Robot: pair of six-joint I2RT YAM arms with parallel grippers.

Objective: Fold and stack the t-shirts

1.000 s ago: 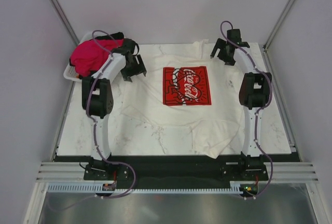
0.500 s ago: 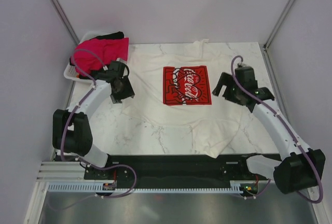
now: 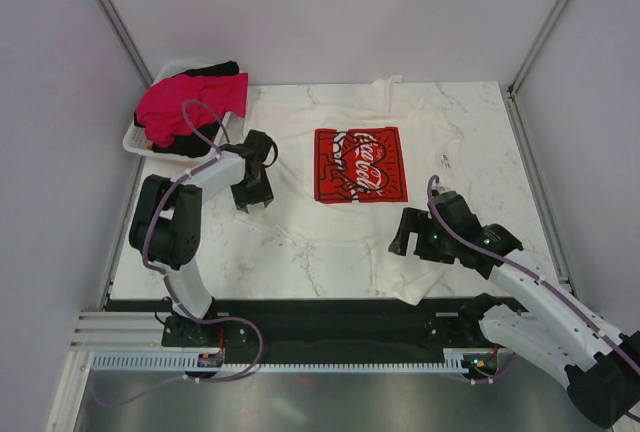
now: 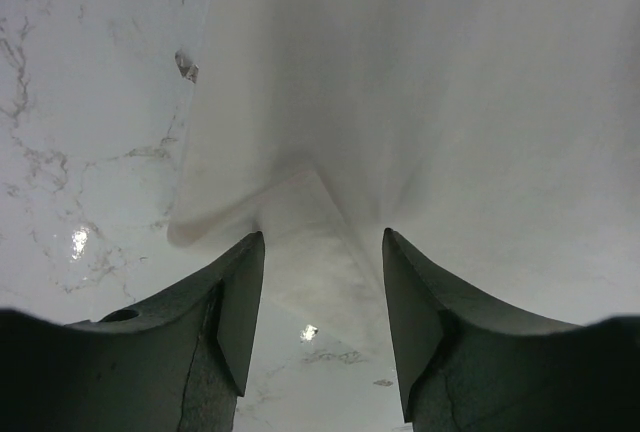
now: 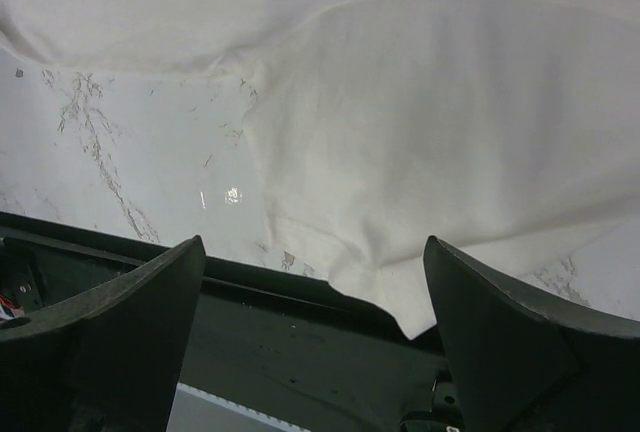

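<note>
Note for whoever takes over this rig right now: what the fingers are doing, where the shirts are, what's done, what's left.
Left gripper: fingers open, empty, low over a crease at the left side of the white t-shirt.
Right gripper: fingers open, empty, above that shirt's near corner, which overhangs the front edge of the table.
White t-shirt: spread out, red logo up, wrinkled, unfolded.
Red-pink t-shirt and black t-shirt: heaped in the basket.
Done: white one laid out.
Left: fold all three, then stack them.

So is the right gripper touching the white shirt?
No: the open right gripper is over the white shirt, clear of it.
</note>
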